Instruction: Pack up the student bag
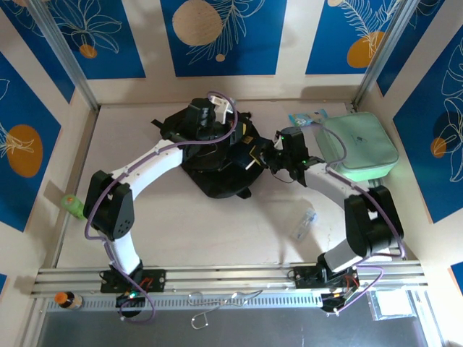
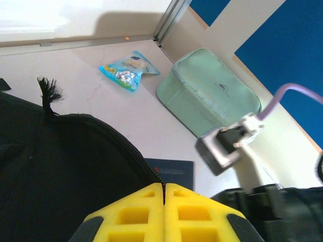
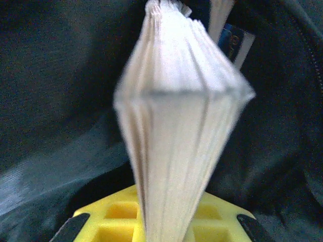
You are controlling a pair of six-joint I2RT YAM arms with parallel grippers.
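The left pincer (image 2: 164, 201) is pressed fully together, its yellow pads meeting flush; the zip edge of the student bag (image 1: 217, 181) runs straight into the seam between them, so it is pinching the bag's rim. The right pincer (image 3: 166, 217) is narrow, clamped on a book (image 3: 176, 126) held spine-away, the white pages fanning out above the pads (the page edges are blurred); dark bag fabric surrounds the book on all sides, so the book is at or inside the bag's opening.

In the top view the bag lies in the middle of the table (image 1: 217, 238), towards the far side, between the two wrists; the left arm reaches over its far left part, the right arm comes in from its right edge. A frayed black cord end (image 2: 49, 91) sticks up from the bag's rim in the left wrist view.

Further out, a mint-green zip case (image 1: 359, 148) lies at the far right of the table, just behind the right arm; a pale blue snack packet (image 2: 128, 70) lies near the case's far left corner, apart from the bag. A small clear item (image 1: 304, 224) lies on the bare table near the right arm's elbow; what it is I cannot tell. A green bottle (image 1: 72, 205) lies at the left edge beside the left arm; an orange-capped bottle (image 1: 65, 298) lies by the near rail.
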